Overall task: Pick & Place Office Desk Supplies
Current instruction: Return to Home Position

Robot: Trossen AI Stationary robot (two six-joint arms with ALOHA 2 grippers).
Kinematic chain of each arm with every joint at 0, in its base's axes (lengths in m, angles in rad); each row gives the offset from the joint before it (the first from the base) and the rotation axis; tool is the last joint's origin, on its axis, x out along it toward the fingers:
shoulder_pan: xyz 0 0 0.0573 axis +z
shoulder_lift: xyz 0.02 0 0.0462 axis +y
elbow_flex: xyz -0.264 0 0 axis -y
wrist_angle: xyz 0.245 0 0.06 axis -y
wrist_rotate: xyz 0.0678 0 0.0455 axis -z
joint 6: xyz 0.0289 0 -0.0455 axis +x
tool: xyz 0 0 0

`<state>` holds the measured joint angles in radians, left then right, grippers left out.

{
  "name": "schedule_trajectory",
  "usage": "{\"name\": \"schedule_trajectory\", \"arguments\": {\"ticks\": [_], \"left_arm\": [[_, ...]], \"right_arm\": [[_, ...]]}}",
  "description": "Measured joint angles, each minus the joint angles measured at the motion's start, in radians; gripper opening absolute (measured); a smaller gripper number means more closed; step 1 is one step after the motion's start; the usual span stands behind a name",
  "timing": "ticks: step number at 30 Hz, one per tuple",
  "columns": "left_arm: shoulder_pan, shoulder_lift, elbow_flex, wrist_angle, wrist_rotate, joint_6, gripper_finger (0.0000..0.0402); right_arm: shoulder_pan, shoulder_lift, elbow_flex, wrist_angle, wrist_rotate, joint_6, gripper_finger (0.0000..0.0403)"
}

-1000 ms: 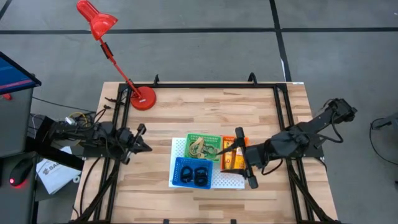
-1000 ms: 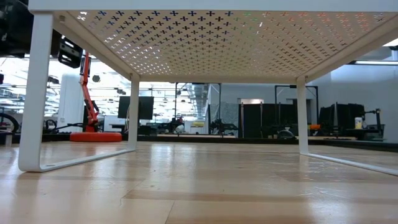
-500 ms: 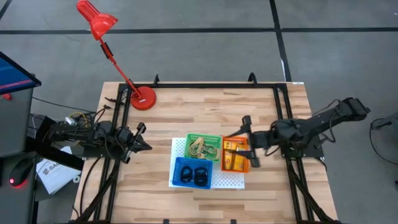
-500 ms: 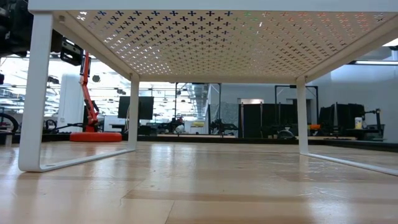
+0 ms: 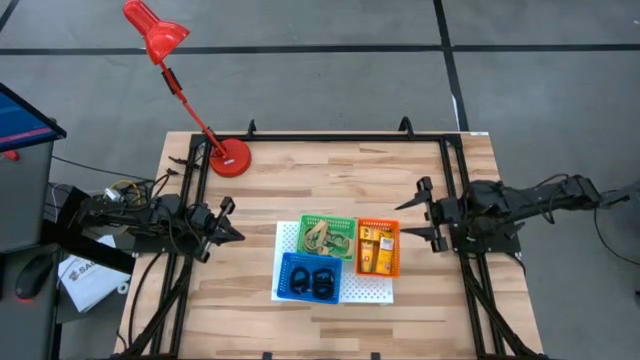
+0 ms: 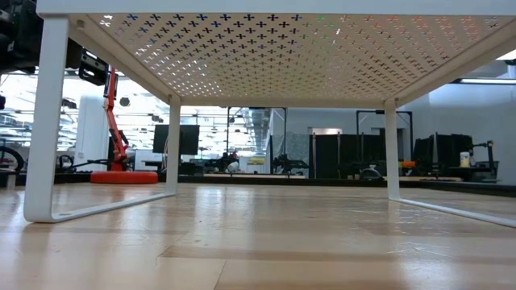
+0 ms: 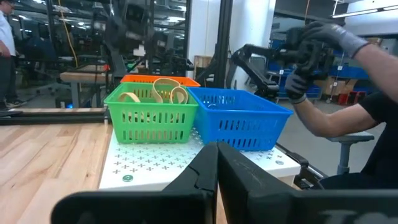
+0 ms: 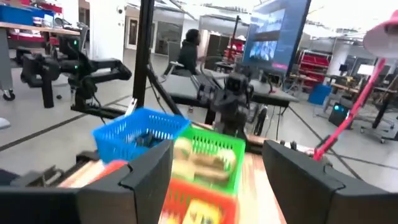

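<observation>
Three small trays stand on a white perforated board (image 5: pixel 368 290). The green tray (image 5: pixel 328 236) holds tan rubber-band loops, the orange tray (image 5: pixel 378 248) holds yellow-orange blocks, and the blue tray (image 5: pixel 310 277) holds black rings. My right gripper (image 5: pixel 420 214) is open and empty, to the right of the orange tray, apart from it. In the right wrist view (image 8: pixel 217 155) its fingers frame the trays from a distance. My left gripper (image 5: pixel 232 226) waits shut, left of the board, and faces the green tray (image 7: pixel 152 112) and blue tray (image 7: pixel 239 118).
A red desk lamp stands with its base (image 5: pixel 230 158) on the table's far left part. The low view looks under the white board (image 6: pixel 266 48), between its legs. A person's gloved hand (image 7: pixel 311 56) shows beyond the table. Bare wood lies at the table's near and far sides.
My right gripper has drawn back from above the orange tray toward the table's right edge and a little toward the far edge, turning so its fingers point at the trays. The trays and their contents have stayed in place.
</observation>
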<state>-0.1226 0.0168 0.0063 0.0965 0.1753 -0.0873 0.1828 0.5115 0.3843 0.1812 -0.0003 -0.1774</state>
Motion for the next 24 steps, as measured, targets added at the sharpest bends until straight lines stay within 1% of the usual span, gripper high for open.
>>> {"name": "schedule_trajectory", "arguments": {"ticks": [3, 5, 7, 9, 12, 17, 20, 22, 24], "left_arm": [[0.0, 0.0, 0.0, 0.0, 0.0, 0.0, 0.0001], [0.0, 0.0, 0.0, 0.0, 0.0, 0.0, 0.0001], [0.0, 0.0, 0.0, 0.0, 0.0, 0.0, 0.0001], [0.0, 0.0, 0.0, 0.001, 0.0, 0.0, 0.0001], [0.0, 0.0, 0.0, 0.001, 0.0, 0.0, 0.0001], [0.0, 0.0, 0.0, 0.001, 0.001, 0.0, 0.0001], [0.0, 0.001, 0.0, 0.001, 0.001, 0.0, 0.0001], [0.0, 0.005, 0.0, 0.003, 0.001, 0.0, 0.0001], [0.0, 0.006, 0.0, 0.0, 0.001, 0.0, 0.0001]], "right_arm": [[-0.016, -0.112, -0.089, -0.011, 0.003, -0.002, 0.0245], [-0.037, -0.188, -0.114, -0.031, 0.012, -0.002, 0.0245], [-0.052, -0.265, -0.136, -0.068, -0.008, 0.004, 0.0245], [-0.058, -0.329, -0.161, -0.105, -0.028, 0.015, 0.0245], [-0.061, -0.407, -0.202, -0.14, -0.027, 0.028, 0.0245], [-0.06, -0.509, -0.318, -0.115, -0.026, 0.068, 0.0245], [-0.06, -0.509, -0.373, -0.092, -0.026, 0.089, 0.0245], [-0.06, -0.51, -0.376, -0.081, -0.026, 0.087, 0.0245], [-0.063, -0.509, -0.376, -0.13, -0.023, 0.078, 0.0245]]}}
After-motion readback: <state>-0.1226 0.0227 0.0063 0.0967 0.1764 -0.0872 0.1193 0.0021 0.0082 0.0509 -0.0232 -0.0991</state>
